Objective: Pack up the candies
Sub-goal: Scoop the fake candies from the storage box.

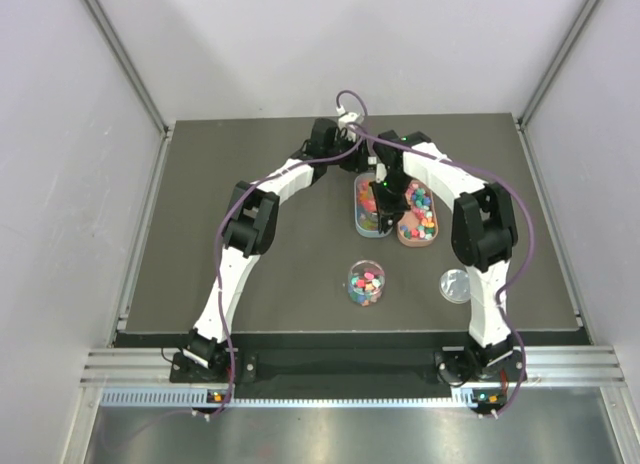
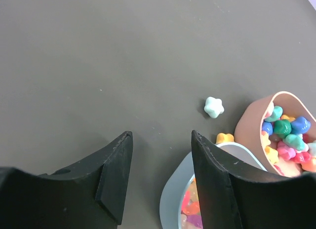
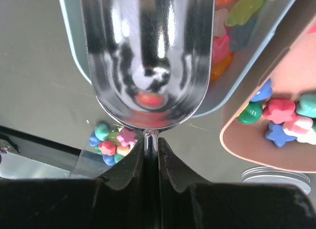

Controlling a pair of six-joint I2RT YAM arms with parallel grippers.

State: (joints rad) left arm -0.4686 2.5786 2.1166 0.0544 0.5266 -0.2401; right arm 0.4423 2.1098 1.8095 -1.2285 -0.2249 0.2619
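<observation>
Silver and shiny, the scoop [image 3: 143,56] sits in our right gripper [image 3: 150,144], whose 2 fingers are pinched tight on its thin handle. Its bowl hangs over the pale blue tray [image 3: 247,61]. A reddish patch shows deep in the bowl, and we cannot tell whether it is a sweet or a reflection. Our left gripper [image 2: 162,136] is about half open with nothing between its fingers, above the bare grey tabletop [image 2: 98,56] at the blue tray's far end.

The candies [image 1: 367,282] lie in 3 containers. 1 lot fills the clear round cup [image 1: 349,282], which stands toward the near edge, a little right of its middle. The others fill the blue tray and the peach tray [image 1: 415,242], set side by side between the table's middle and its far edge, with the peach one nearer the right edge.

From the left wrist we see 2 sweets loose on the tabletop. A mint-green candy [image 2: 214,107] lies just beside the peach tray, and a yellow candy [image 2: 224,138] sits against the spot where the 2 trays meet.

A clear lid [image 1: 455,284] lies flat, apart from the cup, toward the near right corner.
</observation>
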